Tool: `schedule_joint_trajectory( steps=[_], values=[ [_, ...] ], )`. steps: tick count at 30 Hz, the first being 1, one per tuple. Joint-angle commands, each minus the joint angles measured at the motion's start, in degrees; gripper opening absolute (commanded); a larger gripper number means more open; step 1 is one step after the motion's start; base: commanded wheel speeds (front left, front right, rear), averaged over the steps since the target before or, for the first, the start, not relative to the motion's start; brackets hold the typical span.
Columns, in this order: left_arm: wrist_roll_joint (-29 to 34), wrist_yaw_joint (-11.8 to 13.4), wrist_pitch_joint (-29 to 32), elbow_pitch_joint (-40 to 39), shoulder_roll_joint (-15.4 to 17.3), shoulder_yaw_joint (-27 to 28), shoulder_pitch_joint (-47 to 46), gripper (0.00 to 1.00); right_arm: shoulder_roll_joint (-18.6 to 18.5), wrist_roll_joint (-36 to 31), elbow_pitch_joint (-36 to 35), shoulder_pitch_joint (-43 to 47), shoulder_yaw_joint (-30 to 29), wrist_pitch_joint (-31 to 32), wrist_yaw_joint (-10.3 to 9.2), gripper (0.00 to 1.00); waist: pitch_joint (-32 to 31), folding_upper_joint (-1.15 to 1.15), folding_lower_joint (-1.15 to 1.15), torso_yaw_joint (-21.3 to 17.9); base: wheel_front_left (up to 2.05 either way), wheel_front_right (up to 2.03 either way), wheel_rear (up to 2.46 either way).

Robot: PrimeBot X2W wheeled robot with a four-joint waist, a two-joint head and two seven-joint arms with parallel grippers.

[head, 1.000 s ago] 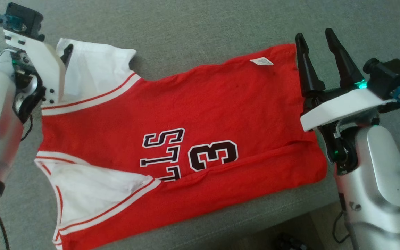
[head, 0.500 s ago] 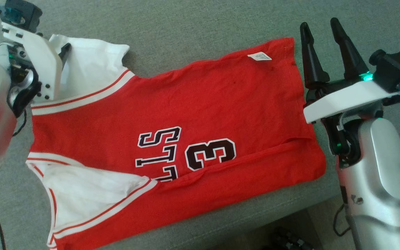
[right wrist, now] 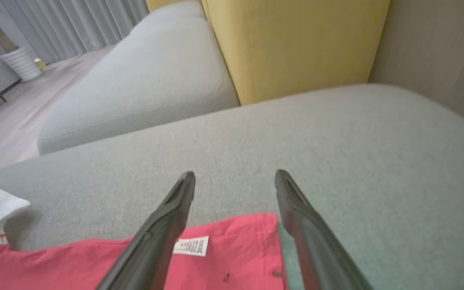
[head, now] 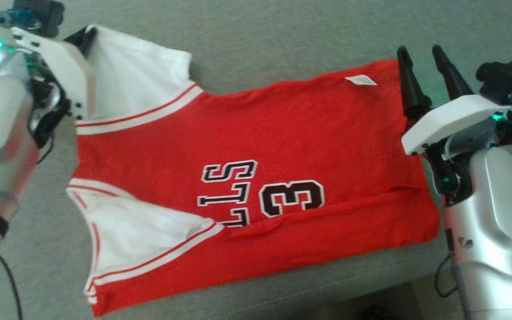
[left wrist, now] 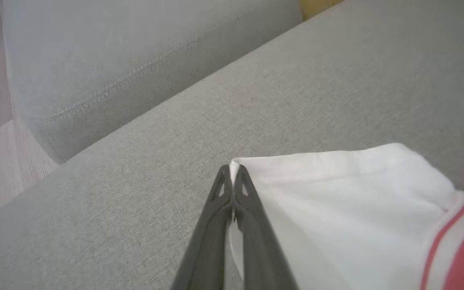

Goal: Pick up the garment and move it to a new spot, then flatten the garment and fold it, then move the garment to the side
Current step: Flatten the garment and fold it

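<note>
A red jersey (head: 256, 178) with white sleeves and black lettering lies spread on the grey cushion (head: 282, 40), its near edge folded over. My left gripper (head: 88, 34) is shut on the far corner of the upper white sleeve (left wrist: 336, 201), seen pinched between the closed fingers (left wrist: 252, 225) in the left wrist view. My right gripper (head: 421, 50) stands open just above the jersey's hem corner (right wrist: 256, 249), beside the small white label (right wrist: 191, 245), holding nothing.
The cushion's front edge (head: 327, 284) runs just below the jersey. A second grey cushion (right wrist: 143, 80) and a yellow panel (right wrist: 296, 44) lie beyond. Floor and curtains (right wrist: 54, 20) show farther off.
The head camera has shifted, so the whole scene sits further right. My left gripper has just closed on the white sleeve corner; the right gripper stays open by the hem.
</note>
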Motion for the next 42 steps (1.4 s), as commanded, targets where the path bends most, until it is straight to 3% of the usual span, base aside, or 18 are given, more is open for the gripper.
schedule_joint_trajectory(
  steps=[1,11,27,29,42],
  values=[
    [-0.5,0.1,-2.0,-2.2,1.2,1.9,-1.4,0.00,-1.5,0.3,0.2,-2.0,0.3,2.1,-0.05,1.00,-1.8,0.00,0.00,3.4,0.00,0.00,0.00],
    [-1.3,2.1,-5.4,-10.2,0.6,1.6,3.8,0.00,-9.6,1.6,10.6,-3.9,-0.2,6.6,-0.05,1.00,-3.3,0.00,0.00,9.1,0.00,0.00,0.00],
    [-2.5,5.7,-3.0,-20.1,4.4,2.4,6.5,0.00,-12.2,3.4,20.5,-7.4,1.7,8.2,-0.05,1.00,-2.1,0.00,0.00,10.3,0.00,0.00,0.00],
    [-2.7,6.1,-2.8,-20.6,4.7,2.6,6.6,0.00,-12.2,4.1,20.9,-7.8,2.2,8.0,-0.05,0.00,-1.9,0.00,0.00,10.2,0.00,0.00,0.00],
    [-4.5,9.3,-5.4,-18.5,4.6,5.6,5.9,0.00,-14.2,5.6,23.5,-11.9,3.3,2.2,-0.05,0.00,-2.1,0.00,0.00,10.4,0.00,0.00,0.00]
  ],
)
